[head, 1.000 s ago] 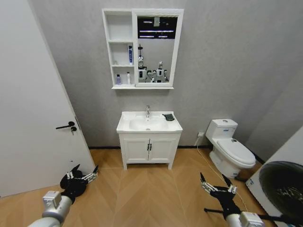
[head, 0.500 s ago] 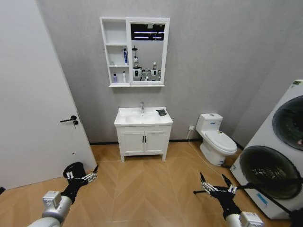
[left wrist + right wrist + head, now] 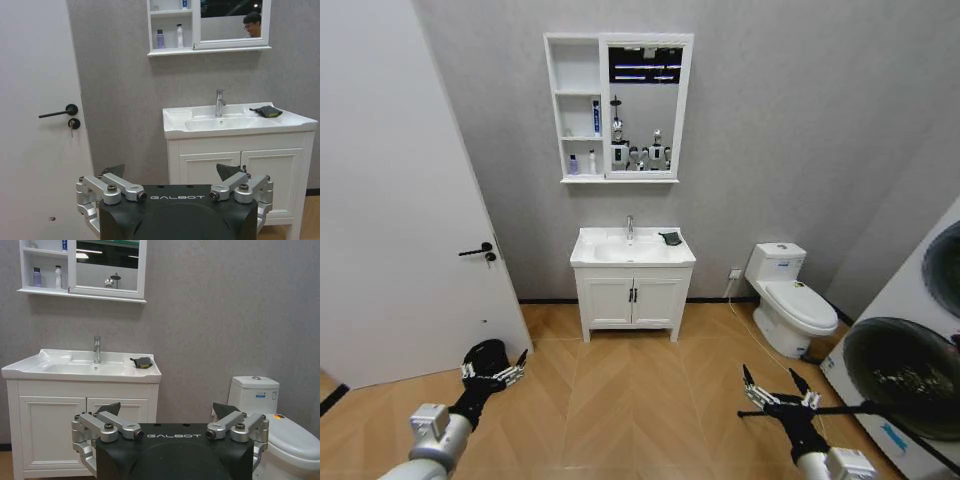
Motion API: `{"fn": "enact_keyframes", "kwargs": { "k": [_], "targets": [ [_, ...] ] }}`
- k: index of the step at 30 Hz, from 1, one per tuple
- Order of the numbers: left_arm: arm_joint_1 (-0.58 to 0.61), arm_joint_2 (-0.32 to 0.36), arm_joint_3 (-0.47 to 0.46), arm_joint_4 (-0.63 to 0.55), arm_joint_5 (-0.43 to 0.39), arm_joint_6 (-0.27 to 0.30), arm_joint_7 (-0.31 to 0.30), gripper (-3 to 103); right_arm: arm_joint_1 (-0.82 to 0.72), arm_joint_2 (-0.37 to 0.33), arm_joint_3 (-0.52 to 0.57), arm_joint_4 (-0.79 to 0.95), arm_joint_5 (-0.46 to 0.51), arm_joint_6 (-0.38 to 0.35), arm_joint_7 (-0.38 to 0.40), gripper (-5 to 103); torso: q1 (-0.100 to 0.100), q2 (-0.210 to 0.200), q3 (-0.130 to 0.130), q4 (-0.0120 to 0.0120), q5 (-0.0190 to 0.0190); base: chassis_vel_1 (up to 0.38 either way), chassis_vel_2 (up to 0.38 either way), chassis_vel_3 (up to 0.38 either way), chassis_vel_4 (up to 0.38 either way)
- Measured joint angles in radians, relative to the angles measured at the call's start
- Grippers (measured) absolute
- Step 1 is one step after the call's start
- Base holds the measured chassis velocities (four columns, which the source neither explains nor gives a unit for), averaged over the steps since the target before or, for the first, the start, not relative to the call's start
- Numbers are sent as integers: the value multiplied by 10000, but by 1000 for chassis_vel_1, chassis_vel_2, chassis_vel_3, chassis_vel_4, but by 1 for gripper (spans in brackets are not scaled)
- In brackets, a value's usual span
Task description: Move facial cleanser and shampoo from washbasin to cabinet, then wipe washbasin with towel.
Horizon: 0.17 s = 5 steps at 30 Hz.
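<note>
The washbasin (image 3: pixel 590 258) stands far ahead against the grey wall, with the small dark towel (image 3: pixel 670 238) lying on its back right corner. Above it hangs the cabinet (image 3: pixel 576 68). A blue-and-white tube (image 3: pixel 596 117) stands in the middle niche. A purple bottle (image 3: pixel 572 165) and a white bottle (image 3: pixel 591 162) stand in the lowest niche. Which is the facial cleanser or the shampoo I cannot tell. My left gripper (image 3: pixel 495 368) and right gripper (image 3: pixel 769 378) point forward well above the floor, both open and empty, well short of the washbasin. The towel (image 3: pixel 266 111) also lies in the left wrist view.
A white door (image 3: pixel 400 200) with a black handle stands at the left. Right of the basin's low cupboard (image 3: pixel 632 300) are a toilet (image 3: pixel 790 305) and a washing machine (image 3: pixel 920 370). Wooden floor (image 3: pixel 630 400) stretches from me to the washbasin.
The whole view has pulled back from the washbasin and swung sideways, so the camera moved. Both grippers hold the same open pose, and nothing on the basin or shelves has shifted.
</note>
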Motion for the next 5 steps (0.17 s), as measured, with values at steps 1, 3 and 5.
{"fn": "enact_keyframes", "kwargs": {
  "k": [1,3,5],
  "targets": [
    [0,0,0,0,0,0,0,100,0,0,0,0,0,0,0,100,0,0,0,0,0,0,0,0,0],
    [-1,0,0,0,0,0,0,100,0,0,0,0,0,0,0,100,2,-1,0,-5,1,0,0,0,0],
    [-2,0,0,0,0,0,0,100,0,0,0,0,0,0,0,100,2,-1,1,-5,0,0,0,0,0]
  ]
}}
